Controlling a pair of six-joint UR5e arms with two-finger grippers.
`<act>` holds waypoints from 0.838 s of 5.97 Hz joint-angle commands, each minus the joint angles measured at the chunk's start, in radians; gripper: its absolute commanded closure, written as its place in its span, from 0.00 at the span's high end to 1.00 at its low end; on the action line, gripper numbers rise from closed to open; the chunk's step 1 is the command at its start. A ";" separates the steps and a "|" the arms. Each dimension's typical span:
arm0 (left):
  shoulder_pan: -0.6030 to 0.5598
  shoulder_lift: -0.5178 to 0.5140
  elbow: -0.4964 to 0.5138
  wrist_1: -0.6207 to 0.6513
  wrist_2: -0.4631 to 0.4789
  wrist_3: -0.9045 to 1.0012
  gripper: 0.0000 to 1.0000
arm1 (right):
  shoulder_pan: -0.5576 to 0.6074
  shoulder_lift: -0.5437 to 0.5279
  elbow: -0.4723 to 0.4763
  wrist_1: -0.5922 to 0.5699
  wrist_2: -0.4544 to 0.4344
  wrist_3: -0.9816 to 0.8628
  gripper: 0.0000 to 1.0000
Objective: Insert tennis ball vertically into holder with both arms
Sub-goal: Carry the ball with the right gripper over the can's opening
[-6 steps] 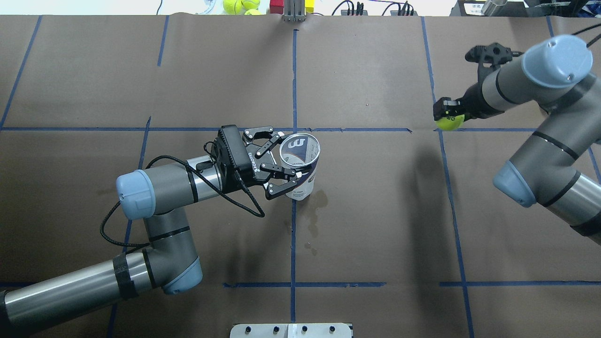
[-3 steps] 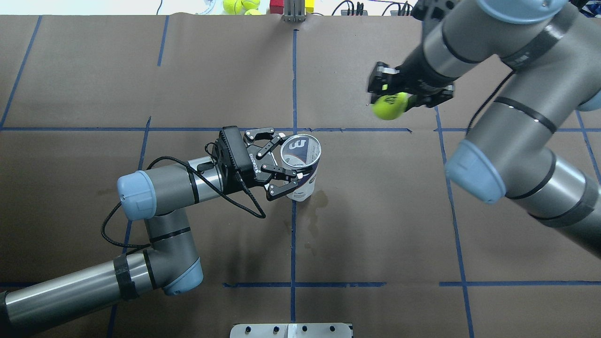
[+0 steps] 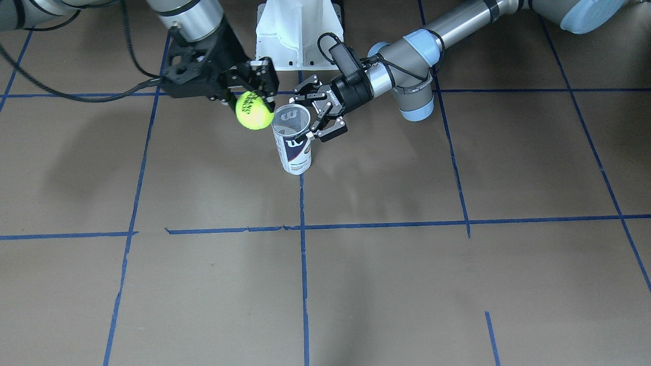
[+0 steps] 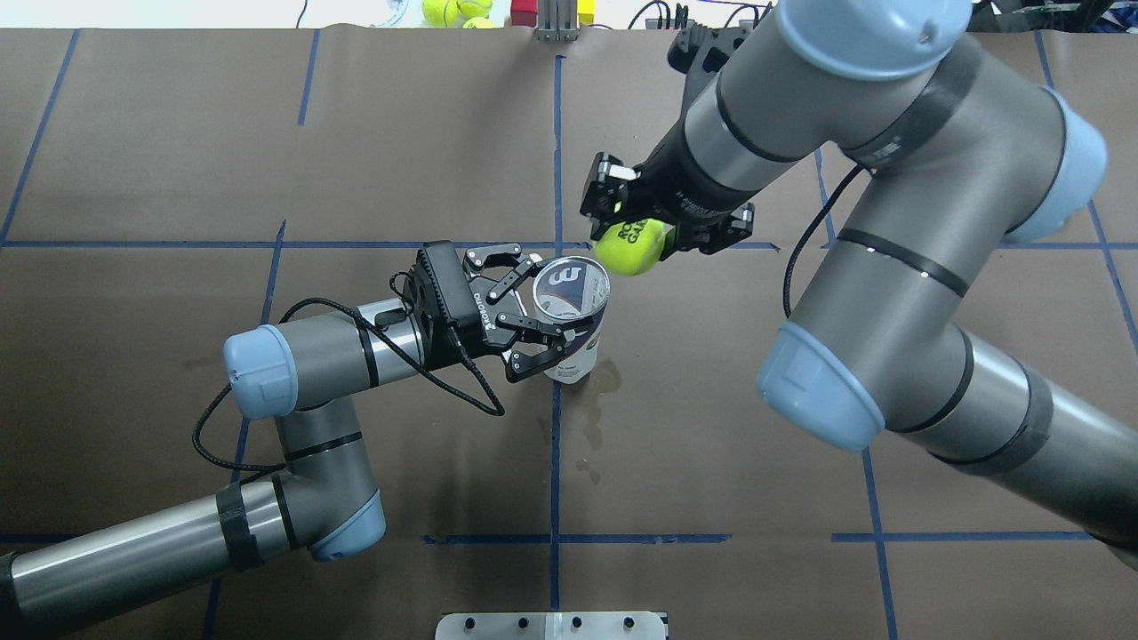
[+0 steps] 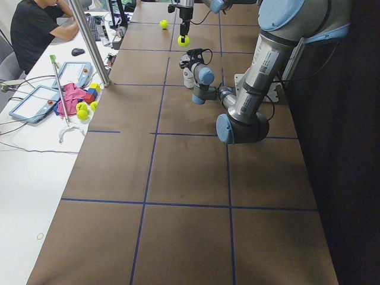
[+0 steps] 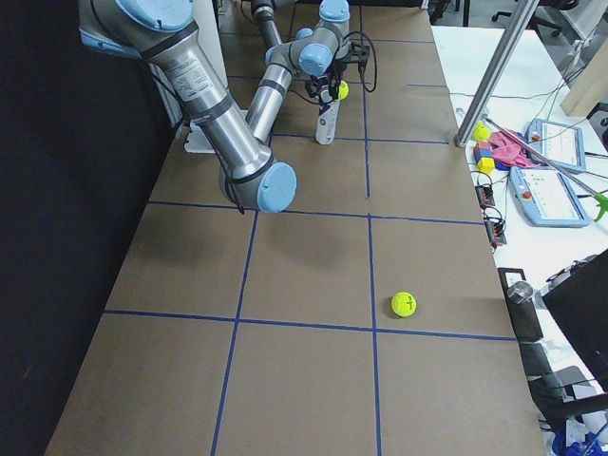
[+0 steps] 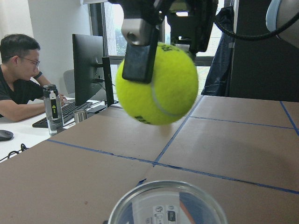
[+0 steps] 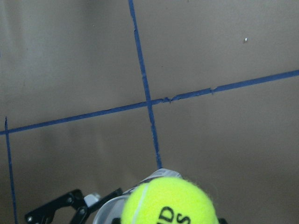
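Overhead, the clear plastic cylindrical can with a white and navy label stands upright on the brown paper-covered bench, on one of its blue tape lines, with its open mouth facing up. The left gripper reaches in from the side, and its black fingers are closed against the can's upper part on two sides. The right gripper points downward with its fingers clamped on the fuzzy yellow-green tennis ball with dark lettering. The ball hangs in the air just beside the can's rim and higher than it, on the right gripper's side, not yet in the mouth. A second yellow-green ball lies on the bench, well apart from the can.
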State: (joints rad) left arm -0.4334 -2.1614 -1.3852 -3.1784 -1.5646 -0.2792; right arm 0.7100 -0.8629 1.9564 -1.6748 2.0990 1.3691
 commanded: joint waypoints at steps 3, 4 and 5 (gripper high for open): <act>0.002 0.003 0.000 0.000 0.000 0.000 0.67 | -0.046 0.054 -0.053 0.001 -0.037 0.048 0.35; 0.004 0.003 -0.002 -0.001 0.000 0.000 0.67 | -0.053 0.058 -0.059 0.000 -0.060 0.048 0.60; 0.002 0.003 0.000 0.000 0.000 0.000 0.69 | -0.063 0.058 -0.062 0.001 -0.089 0.065 0.83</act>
State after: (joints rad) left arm -0.4303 -2.1584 -1.3860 -3.1792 -1.5647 -0.2792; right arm 0.6559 -0.8069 1.8997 -1.6744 2.0365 1.4223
